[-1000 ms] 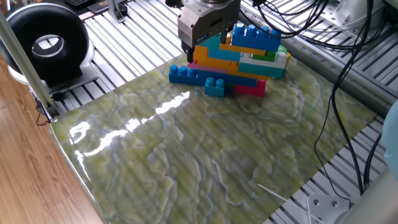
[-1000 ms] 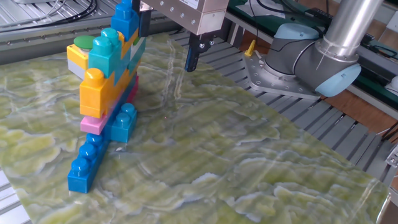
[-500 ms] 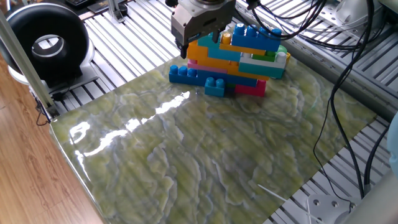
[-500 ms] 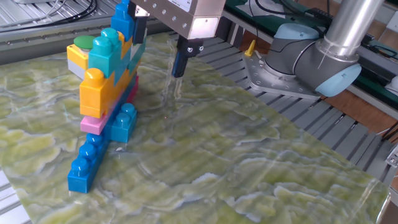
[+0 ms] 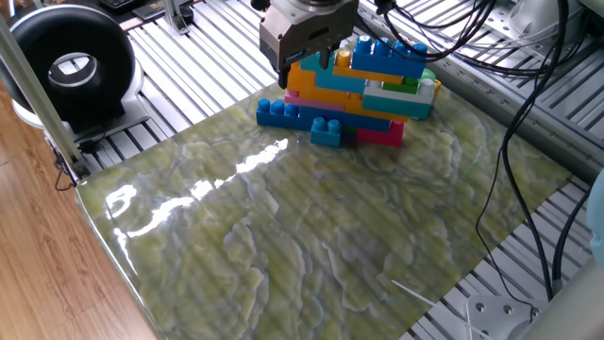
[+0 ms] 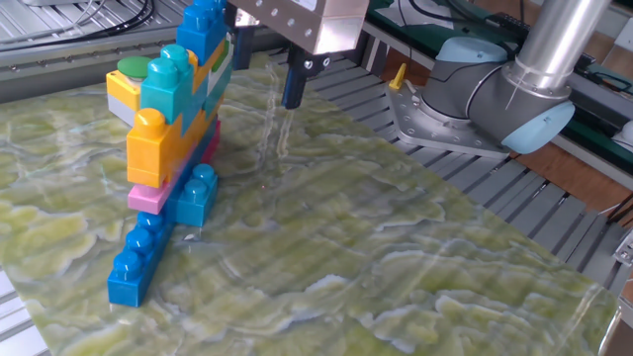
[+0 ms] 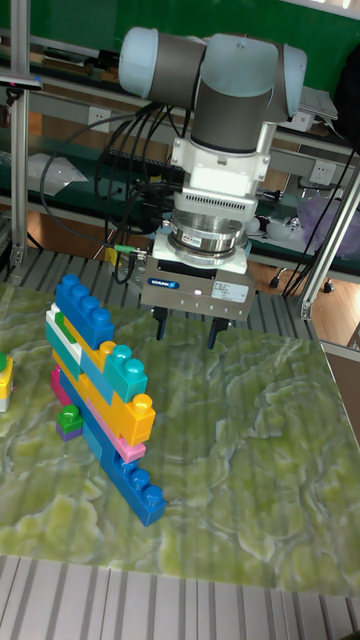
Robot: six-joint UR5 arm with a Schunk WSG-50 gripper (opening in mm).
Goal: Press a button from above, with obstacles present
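The obstacles (image 5: 363, 90), a stacked pile of studded toy bricks in blue, orange, teal, pink and yellow, stand on the marbled green mat (image 5: 311, 227); the pile (image 6: 168, 148) (image 7: 100, 400) is upright. A green round cap on a white and yellow box, apparently the button (image 6: 132, 69) (image 5: 427, 87), sits a little apart from the pile, on its side away from the arm. My gripper (image 7: 187, 332) hangs over the mat on the pile's other side, level with its upper bricks, fingers pointing down. It is open with nothing between the fingers (image 6: 294, 87).
A black ring-shaped device (image 5: 71, 66) stands on the slatted metal table (image 5: 189, 85) beyond the mat's corner. Cables (image 5: 528, 94) hang along one side. The arm's base (image 6: 475, 94) is just off the mat. A thin white stick (image 5: 415, 288) lies near the mat's edge.
The gripper has shifted sideways along the pile's far side, slightly farther from the bricks, dipped, then risen slightly. The pile and the button have not moved.
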